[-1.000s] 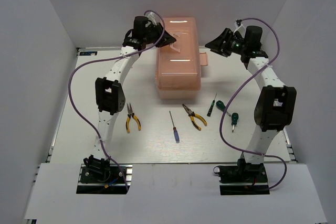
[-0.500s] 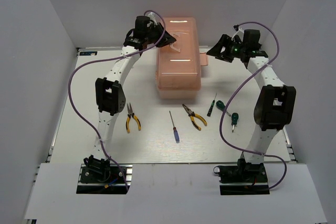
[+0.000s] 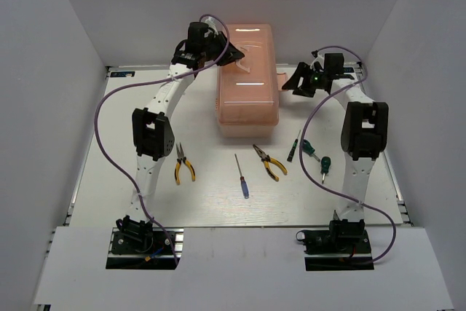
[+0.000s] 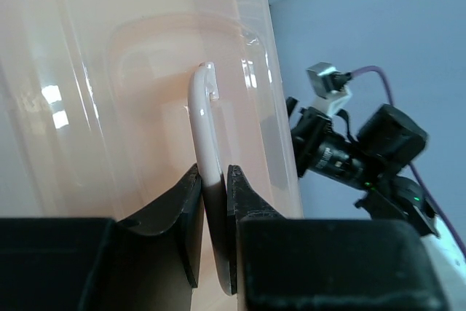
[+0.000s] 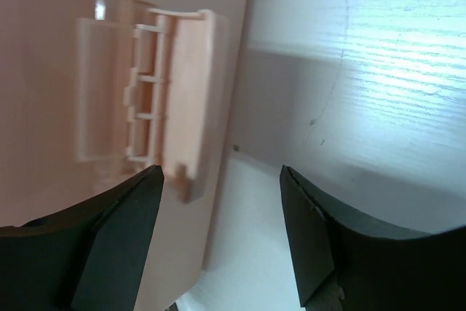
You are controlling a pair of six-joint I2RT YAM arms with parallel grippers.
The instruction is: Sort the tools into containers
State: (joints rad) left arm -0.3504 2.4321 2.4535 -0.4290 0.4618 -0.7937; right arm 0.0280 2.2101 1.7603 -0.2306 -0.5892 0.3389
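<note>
1. Left wrist view: left end effector (image 4: 214, 205) pinches the lid handle (image 4: 204, 121) of the toolbox (image 4: 109, 71).
2. Beside the latch (image 5: 186, 100), right end effector (image 5: 218, 209) gapes wide.
3. Opening step, I judge; next, open the lid. Tools (image 3: 269, 162) lie on the counter (image 3: 218, 205).

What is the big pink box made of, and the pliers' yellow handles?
The box looks like see-through glossy plastic: bright light glints on it. Its lid handle seems smooth plastic too. The yellow grips on the pliers look rubbery or plastic, too small to tell.
</note>
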